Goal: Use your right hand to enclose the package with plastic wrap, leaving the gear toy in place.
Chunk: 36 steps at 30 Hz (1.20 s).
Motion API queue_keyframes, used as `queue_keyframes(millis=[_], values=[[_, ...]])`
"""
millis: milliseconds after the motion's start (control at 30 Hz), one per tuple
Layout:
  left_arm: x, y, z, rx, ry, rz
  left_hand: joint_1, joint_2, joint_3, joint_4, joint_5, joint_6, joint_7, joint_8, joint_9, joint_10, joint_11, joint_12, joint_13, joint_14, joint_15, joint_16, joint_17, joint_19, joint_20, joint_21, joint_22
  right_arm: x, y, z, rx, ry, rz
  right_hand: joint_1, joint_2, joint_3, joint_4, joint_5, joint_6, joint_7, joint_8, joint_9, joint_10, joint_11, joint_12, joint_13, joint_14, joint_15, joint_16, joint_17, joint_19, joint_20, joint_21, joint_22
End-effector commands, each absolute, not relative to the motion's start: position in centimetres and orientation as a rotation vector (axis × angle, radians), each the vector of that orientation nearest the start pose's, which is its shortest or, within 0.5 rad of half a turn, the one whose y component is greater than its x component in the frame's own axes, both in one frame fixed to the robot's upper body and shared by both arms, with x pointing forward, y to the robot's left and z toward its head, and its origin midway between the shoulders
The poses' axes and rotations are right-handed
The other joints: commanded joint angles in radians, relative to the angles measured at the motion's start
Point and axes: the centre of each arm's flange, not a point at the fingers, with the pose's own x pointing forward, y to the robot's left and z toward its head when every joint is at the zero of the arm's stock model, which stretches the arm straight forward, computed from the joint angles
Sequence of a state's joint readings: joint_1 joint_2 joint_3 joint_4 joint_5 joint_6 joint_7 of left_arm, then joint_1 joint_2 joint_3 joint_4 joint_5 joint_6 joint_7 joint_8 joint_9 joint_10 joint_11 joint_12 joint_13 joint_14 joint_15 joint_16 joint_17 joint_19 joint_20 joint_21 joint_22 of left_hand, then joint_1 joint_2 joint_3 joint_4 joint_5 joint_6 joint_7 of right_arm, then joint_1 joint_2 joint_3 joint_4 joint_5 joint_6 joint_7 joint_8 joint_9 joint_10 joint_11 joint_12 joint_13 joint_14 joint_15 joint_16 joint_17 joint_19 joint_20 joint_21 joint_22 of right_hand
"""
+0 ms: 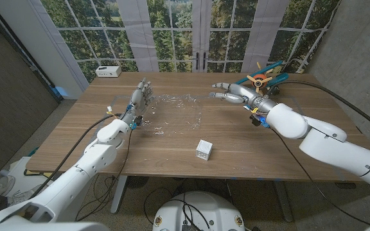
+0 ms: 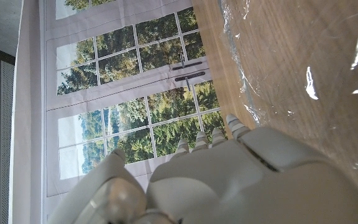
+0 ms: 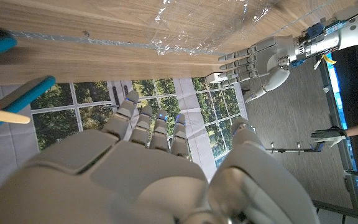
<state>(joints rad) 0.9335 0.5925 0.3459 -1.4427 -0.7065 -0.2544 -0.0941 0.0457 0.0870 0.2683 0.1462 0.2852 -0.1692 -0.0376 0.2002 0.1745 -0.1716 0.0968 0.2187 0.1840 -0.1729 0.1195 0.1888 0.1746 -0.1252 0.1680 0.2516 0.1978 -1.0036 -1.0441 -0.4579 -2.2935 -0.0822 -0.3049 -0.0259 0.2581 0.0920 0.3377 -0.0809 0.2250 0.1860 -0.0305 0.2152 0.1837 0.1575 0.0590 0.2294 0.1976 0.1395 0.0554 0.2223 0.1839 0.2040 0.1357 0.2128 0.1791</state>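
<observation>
Gear toy (image 1: 263,79) at table's far right corner, just behind spread, unladen right hand (image 1: 234,94); plastic wrap (image 1: 175,112) mid-table, package (image 1: 203,149) near front edge.

A small white package (image 1: 203,149) sits near the worktop's front edge, apart from crinkled clear plastic wrap (image 1: 172,112) spread flat; the colourful gear toy (image 1: 262,78) lies at the far right.

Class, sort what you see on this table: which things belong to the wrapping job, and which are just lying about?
Belongs to the job: small white package; plastic wrap spread on the table; right hand, open.

Lying about: gear toy, to be left alone; white box at the far edge; left hand.
</observation>
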Motion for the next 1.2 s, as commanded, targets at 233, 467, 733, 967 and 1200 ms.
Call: queue_keyframes(millis=[233,467,733,967,1200], values=[[62.1,29.1,-3.8,-0.030,-0.589,-0.315,0.011,0.014,0.000,-0.006,0.004,-0.093,-0.007,-0.005,0.002,-0.099,0.007,0.000,0.002,-0.076,-0.004,0.000,0.002,0.006,0.003,0.003,0.003,44.4,-15.2,2.9,-1.300,-0.725,0.262,0.017,-0.001,0.002,-0.010,-0.003,0.013,-0.004,0.002,0.004,0.019,-0.002,0.004,0.005,0.008,-0.006,0.002,0.005,0.013,-0.002,0.006,0.004],[62.2,29.2,-3.9,-0.029,-0.589,-0.320,0.012,0.014,-0.001,-0.007,0.004,-0.093,-0.007,-0.007,0.002,-0.098,0.008,-0.001,0.002,-0.076,-0.006,-0.001,0.002,0.006,0.004,0.003,0.003,43.7,-14.2,2.9,-1.352,-0.730,0.263,0.020,0.000,0.004,-0.013,-0.004,0.016,-0.006,0.002,0.005,0.023,-0.004,0.004,0.005,0.009,-0.010,0.001,0.005,0.014,-0.002,0.006,0.004],[62.5,29.3,-3.9,-0.032,-0.586,-0.328,0.012,0.014,-0.001,-0.007,0.004,-0.092,-0.007,-0.008,0.002,-0.098,0.008,-0.002,0.002,-0.076,-0.007,-0.001,0.002,0.006,0.005,0.002,0.003,43.1,-12.8,2.6,-1.425,-0.749,0.249,0.031,0.005,0.011,-0.021,-0.005,0.029,-0.008,0.003,0.005,0.035,-0.009,0.006,0.005,0.021,-0.022,0.002,0.005,0.021,-0.003,0.008,0.004],[62.6,29.5,-3.9,-0.030,-0.588,-0.331,0.013,0.014,-0.001,-0.007,0.003,-0.092,-0.007,-0.008,0.003,-0.097,0.009,-0.002,0.002,-0.075,-0.008,-0.002,0.002,0.007,0.004,0.002,0.003,42.6,-12.0,2.2,-1.471,-0.734,0.246,0.035,0.004,0.013,-0.026,-0.006,0.035,-0.010,0.004,0.005,0.045,-0.011,0.007,0.005,0.029,-0.025,0.003,0.005,0.026,-0.003,0.009,0.004],[62.7,29.7,-4.1,-0.034,-0.581,-0.337,0.013,0.015,-0.001,-0.007,0.003,-0.091,-0.007,-0.009,0.003,-0.096,0.008,-0.003,0.003,-0.075,-0.007,-0.002,0.002,0.006,0.006,0.001,0.003,42.2,-11.5,1.1,-1.499,-0.693,0.243,0.031,-0.001,0.010,-0.026,-0.008,0.033,-0.014,0.001,0.005,0.044,-0.011,0.005,0.005,0.025,-0.031,0.001,0.007,0.026,-0.004,0.008,0.004]])
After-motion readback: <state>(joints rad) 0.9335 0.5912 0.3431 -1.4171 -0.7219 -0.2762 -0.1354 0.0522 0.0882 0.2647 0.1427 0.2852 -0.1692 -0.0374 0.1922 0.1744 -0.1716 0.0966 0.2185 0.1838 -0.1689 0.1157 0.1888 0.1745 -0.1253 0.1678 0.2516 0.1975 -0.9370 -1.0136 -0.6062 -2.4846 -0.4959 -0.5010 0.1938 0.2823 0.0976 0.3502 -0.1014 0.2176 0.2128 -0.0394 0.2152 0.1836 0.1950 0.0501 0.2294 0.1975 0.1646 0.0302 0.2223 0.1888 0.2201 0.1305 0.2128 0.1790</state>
